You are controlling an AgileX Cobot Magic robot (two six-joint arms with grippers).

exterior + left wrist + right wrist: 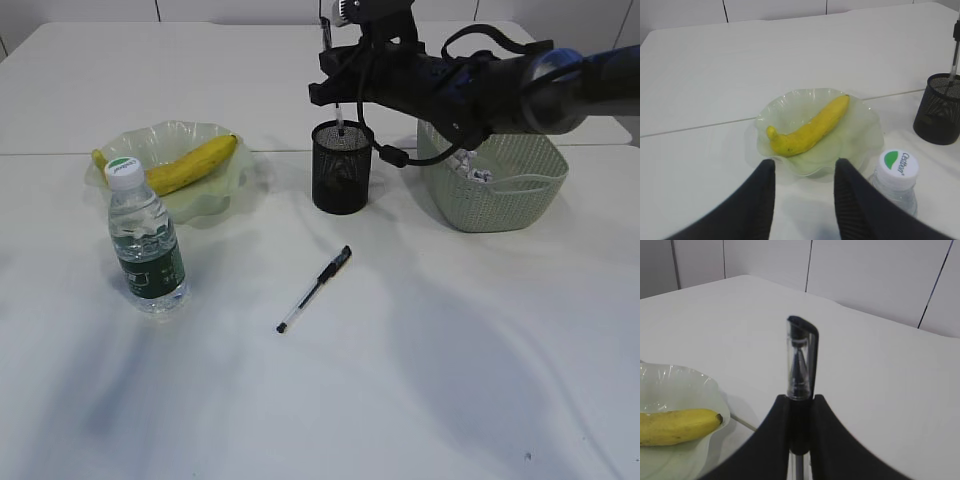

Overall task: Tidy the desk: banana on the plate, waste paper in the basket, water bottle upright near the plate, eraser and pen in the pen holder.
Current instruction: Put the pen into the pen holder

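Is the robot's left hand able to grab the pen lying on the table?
Probably yes. The left hand is open and empty, and the pen lies alone on bare table, with only the water bottle standing off to one side.

Black arm, blue band (looped cables)

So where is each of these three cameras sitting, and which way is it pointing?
Exterior view: in front of the table, looking down at a slant; the right arm reaches over the pen holder.
Left wrist view: on the left arm, looking past the open left gripper at the banana.
Right wrist view: on the right arm; the right gripper pinches a pen.
All three show the banana on the plate.
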